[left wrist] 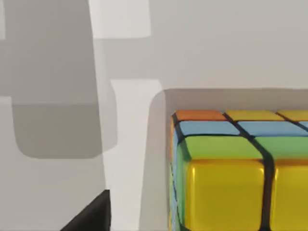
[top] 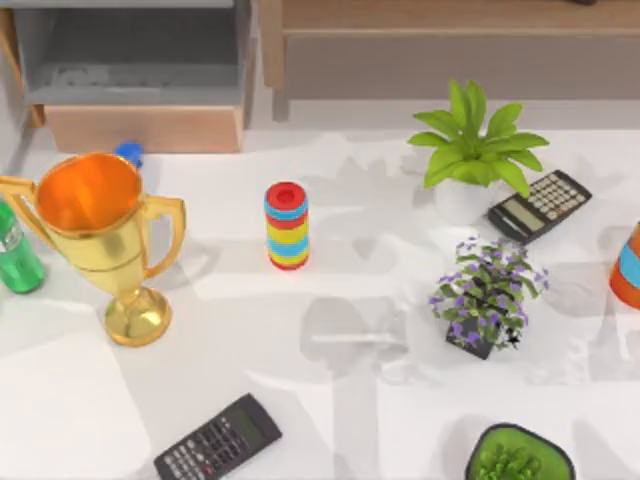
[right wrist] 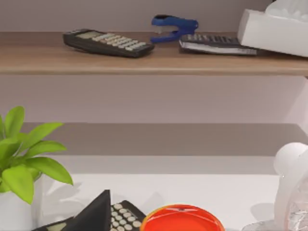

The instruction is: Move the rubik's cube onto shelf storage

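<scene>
The rubik's cube (left wrist: 231,178) of glossy yellow, green, blue and orange tiles sits on the white table (left wrist: 57,62), close under the left wrist camera. The light-wood shelf storage (top: 450,20) runs along the far right edge, behind a green potted plant (top: 475,150). I cannot tell either gripper's jaw state.

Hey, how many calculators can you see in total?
4. On the table: one calculator beside the leafy green plant, another near the front edge. Two more lie on the shelf storage. Others may be hidden.
</scene>
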You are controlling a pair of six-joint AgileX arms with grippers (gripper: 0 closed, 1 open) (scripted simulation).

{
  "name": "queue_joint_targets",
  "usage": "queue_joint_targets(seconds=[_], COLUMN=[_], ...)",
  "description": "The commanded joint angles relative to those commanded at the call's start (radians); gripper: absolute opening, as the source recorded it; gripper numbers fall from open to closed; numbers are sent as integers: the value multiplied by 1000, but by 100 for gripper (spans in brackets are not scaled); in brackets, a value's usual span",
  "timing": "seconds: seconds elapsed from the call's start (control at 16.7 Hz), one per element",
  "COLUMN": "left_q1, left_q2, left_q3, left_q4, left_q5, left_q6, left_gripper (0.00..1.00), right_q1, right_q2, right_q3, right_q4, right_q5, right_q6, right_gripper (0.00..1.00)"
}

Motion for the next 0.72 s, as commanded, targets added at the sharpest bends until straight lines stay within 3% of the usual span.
queue_joint_targets(seconds=[0.12, 0.72], left_q1=[0, 0], left_q2=[0, 0], left_q3=[0, 0], left_q4=[0, 0], left_q5=[0, 0], left_q6=[0, 0], left_gripper=[100, 25], right_q1=[0, 0], right_q2=[0, 0], right_q3=[0, 0], right_q4=[0, 0], right_q5=[0, 0], right_q6=[0, 0], right_gripper=[100, 100])
